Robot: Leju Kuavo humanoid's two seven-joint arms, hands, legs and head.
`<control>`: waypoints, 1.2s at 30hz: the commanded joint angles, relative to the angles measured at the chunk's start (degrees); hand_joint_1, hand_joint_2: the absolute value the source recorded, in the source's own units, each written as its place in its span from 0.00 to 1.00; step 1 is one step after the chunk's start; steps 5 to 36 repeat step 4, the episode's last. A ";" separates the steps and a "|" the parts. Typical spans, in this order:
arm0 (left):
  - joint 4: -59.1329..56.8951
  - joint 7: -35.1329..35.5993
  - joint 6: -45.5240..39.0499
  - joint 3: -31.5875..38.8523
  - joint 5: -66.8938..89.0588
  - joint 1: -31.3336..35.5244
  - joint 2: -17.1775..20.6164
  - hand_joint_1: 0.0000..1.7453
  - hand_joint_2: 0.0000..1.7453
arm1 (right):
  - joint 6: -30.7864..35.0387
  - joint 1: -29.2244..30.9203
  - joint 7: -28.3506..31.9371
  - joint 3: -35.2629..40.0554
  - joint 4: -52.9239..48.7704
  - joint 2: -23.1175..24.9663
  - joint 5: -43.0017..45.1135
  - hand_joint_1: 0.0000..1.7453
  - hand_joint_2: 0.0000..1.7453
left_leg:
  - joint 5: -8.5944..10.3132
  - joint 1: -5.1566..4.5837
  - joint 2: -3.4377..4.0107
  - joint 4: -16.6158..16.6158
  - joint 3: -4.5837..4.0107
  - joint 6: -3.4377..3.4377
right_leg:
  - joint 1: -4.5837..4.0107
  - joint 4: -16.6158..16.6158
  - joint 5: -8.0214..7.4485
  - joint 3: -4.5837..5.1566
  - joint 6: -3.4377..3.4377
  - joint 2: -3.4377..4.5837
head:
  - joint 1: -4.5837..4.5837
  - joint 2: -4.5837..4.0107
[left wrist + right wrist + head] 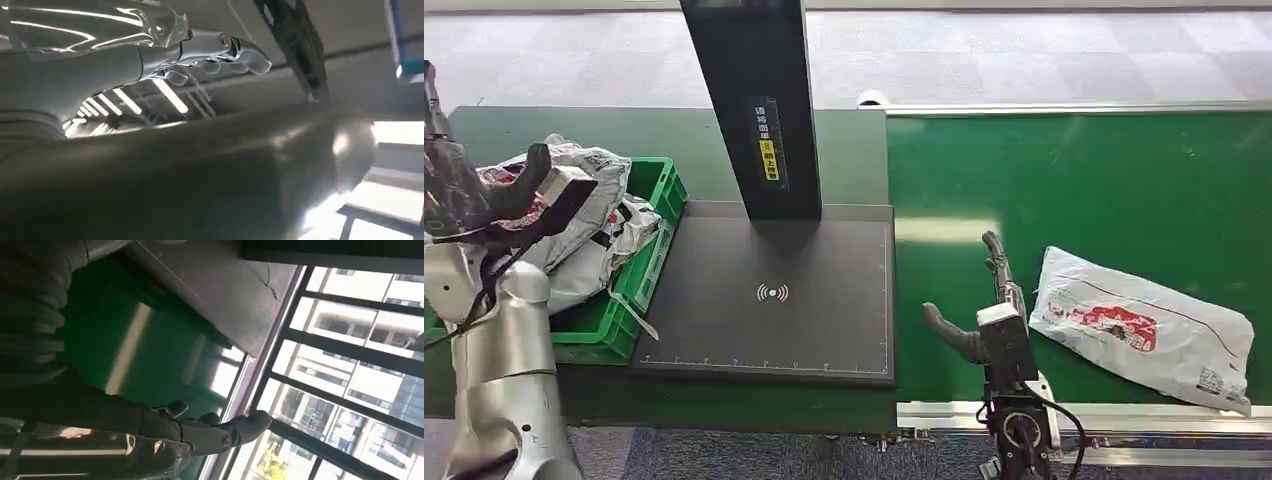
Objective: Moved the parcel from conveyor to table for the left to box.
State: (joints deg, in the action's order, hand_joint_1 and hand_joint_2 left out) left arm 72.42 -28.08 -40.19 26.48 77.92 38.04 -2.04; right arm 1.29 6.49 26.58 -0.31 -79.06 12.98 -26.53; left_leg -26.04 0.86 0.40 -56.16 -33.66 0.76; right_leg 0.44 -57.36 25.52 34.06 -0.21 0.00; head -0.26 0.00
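Right hand (984, 310) is seen nearest, raised over the near edge of the green conveyor (1074, 180), fingers pointing away from the robot and thumb spread toward the scanner side. Fingers are held apart and nothing is gripped; this is borne out in the right wrist view, where the hand (200, 432) is seen bare over the belt.

The parcel (1144, 330), a white poly bag with red print, is found lying flat on the conveyor just beside the right hand, on its outer side and slightly apart from it, not touching. Its long axis is set slantwise: the end nearer the hand lies farther up the belt, the other end closer to the belt's near rail. The right hand is judged much the nearer of the two; a sideways reach outward would be called for.

The dark scanner plate (769, 300) on the bench (854, 150) is noted between the two arms, bearing no parcel, with the black post (754, 100) behind it.

Left hand (519, 195) is seen held over the green crate (649, 250), raised clear of the bagged parcels (584, 230) heaped there. None of them is clasped.
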 commanded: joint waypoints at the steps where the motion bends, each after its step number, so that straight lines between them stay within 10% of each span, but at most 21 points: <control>1: 17.98 -11.92 0.19 2.89 -27.75 -5.48 -6.52 0.00 0.00 | 1.47 4.02 2.75 2.06 7.56 -1.01 2.58 0.00 1.00 | -0.04 0.03 0.12 0.02 0.08 -0.04 | -0.04 0.07 -0.02 -0.06 0.00 0.14 | -0.02 -0.02; 4: 18.72 -11.92 0.19 -9.83 -46.91 -11.83 -4.41 0.00 0.00 | 2.85 4.38 4.78 2.36 7.07 -1.32 4.25 0.00 1.00 | -0.06 -0.03 0.15 0.16 0.29 -0.08 | 0.02 0.18 0.01 -0.22 -0.02 0.15 | -0.02 -0.02; 36: 18.72 -11.92 0.19 -9.83 -46.91 -11.83 -4.41 0.00 0.00 | 2.85 4.38 4.78 2.36 7.07 -1.32 4.25 0.00 1.00 | -0.06 -0.03 0.15 0.16 0.29 -0.08 | 0.02 0.18 0.01 -0.22 -0.02 0.15 | -0.02 -0.02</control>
